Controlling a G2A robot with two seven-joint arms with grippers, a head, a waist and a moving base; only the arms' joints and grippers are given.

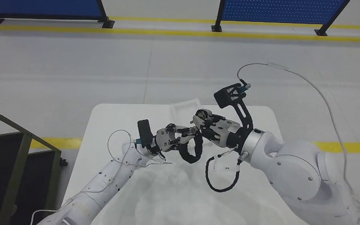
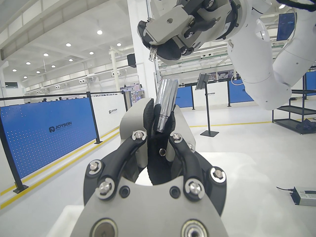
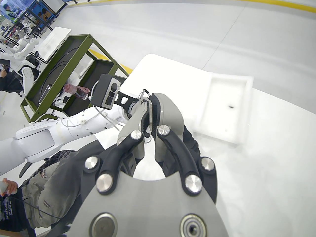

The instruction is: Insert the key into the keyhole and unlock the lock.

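Both arms meet in the air above the white table (image 1: 112, 129). My left gripper (image 2: 161, 110) is shut on a shiny chrome lock cylinder (image 2: 166, 94), which stands up out of the black pads with its open end pointing at the right gripper. My right gripper (image 3: 150, 110) is shut on a small flat silver key (image 3: 149, 117). In the left wrist view the key's tip (image 2: 152, 54) pokes out of the right gripper (image 2: 158, 48), a short gap above the cylinder's end and apart from it. In the top view the left gripper (image 1: 183, 136) and the right gripper (image 1: 201, 121) nearly touch.
A white foam tray (image 1: 188, 106) (image 3: 227, 104) lies at the table's far edge with a tiny dark speck in it. A green metal cart (image 1: 22, 157) stands left of the table. A black cable loop (image 1: 222, 180) hangs under the right arm. A small grey box (image 2: 305, 194) lies on the table.
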